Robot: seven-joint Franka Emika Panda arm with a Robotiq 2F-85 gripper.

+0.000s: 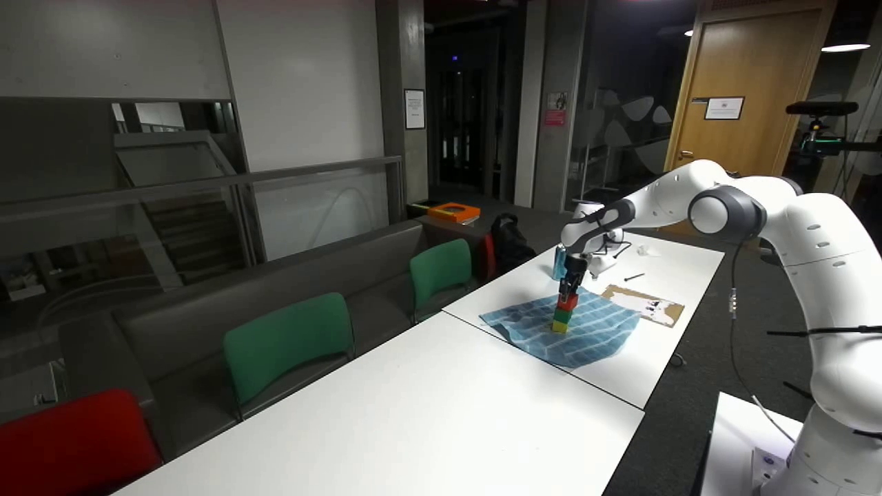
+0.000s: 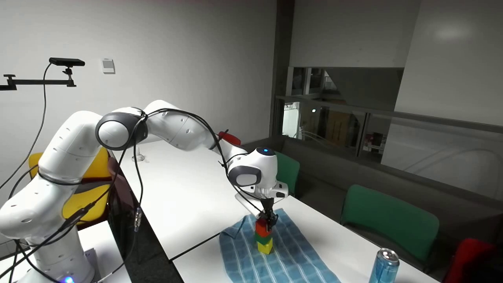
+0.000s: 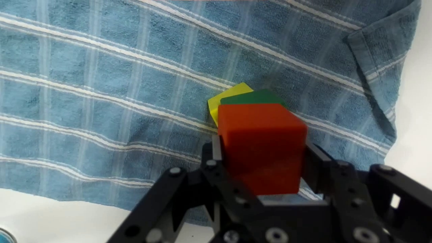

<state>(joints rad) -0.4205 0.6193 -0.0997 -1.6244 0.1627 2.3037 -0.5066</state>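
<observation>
A red block (image 1: 567, 302) sits on top of a green block (image 1: 562, 316), which stands on a yellow block (image 1: 559, 327). The stack stands on a blue cloth with white stripes (image 1: 606, 337). My gripper (image 1: 570, 281) reaches down over the stack and is shut on the red block (image 3: 265, 152), one pad against each side. In the wrist view the green block (image 3: 253, 98) and yellow block (image 3: 231, 96) show only partly behind the red one. The yellow block is turned and slightly offset from those above. The stack also shows in an exterior view, with red (image 2: 262, 228) on top.
A blue can (image 2: 384, 265) stands on the white table (image 1: 386, 399) beyond the cloth. A cardboard piece with white patches (image 1: 644, 305) and a thin dark object (image 1: 634, 277) lie near the cloth. Green chairs (image 1: 289, 344) stand along the table's side.
</observation>
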